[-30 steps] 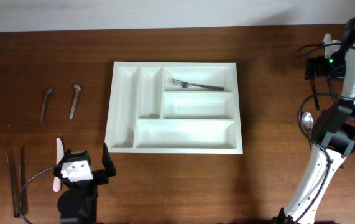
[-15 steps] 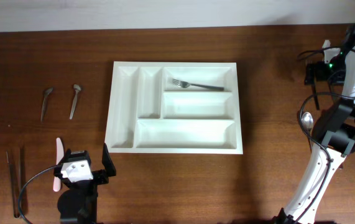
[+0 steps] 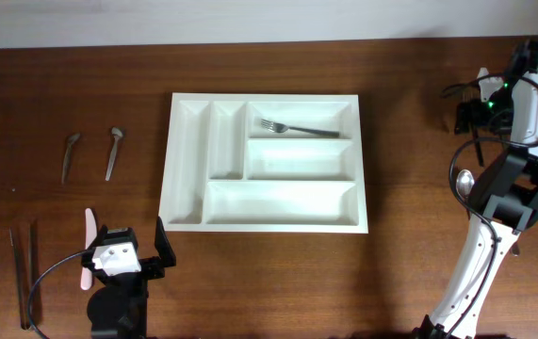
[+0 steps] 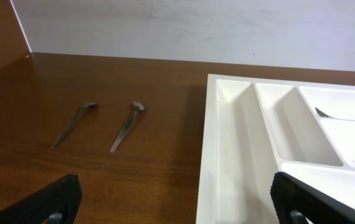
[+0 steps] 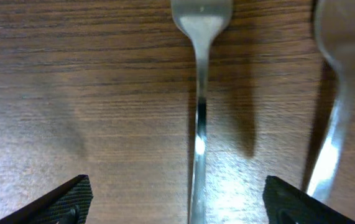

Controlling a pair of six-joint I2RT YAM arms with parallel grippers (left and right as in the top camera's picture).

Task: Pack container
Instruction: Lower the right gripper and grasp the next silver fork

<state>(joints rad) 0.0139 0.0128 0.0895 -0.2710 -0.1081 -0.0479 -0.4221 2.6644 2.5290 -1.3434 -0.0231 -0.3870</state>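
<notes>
Overhead, the container (image 3: 281, 202) lay just ahead-right of the spread, empty left fingers (image 3: 162, 243). The left wrist showed its rim beside one finger. At the right wrist, the parted right fingers (image 5: 65, 199) straddled an untouched fork (image 5: 199, 124), probably stiff and slick, best pinched mid-handle.

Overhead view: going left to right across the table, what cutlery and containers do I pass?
Two thin dark sticks → small grey metal spoon → second small grey metal spoon → large white five-compartment tray, silver fork inside → shiny metal spoon at far right.
</notes>
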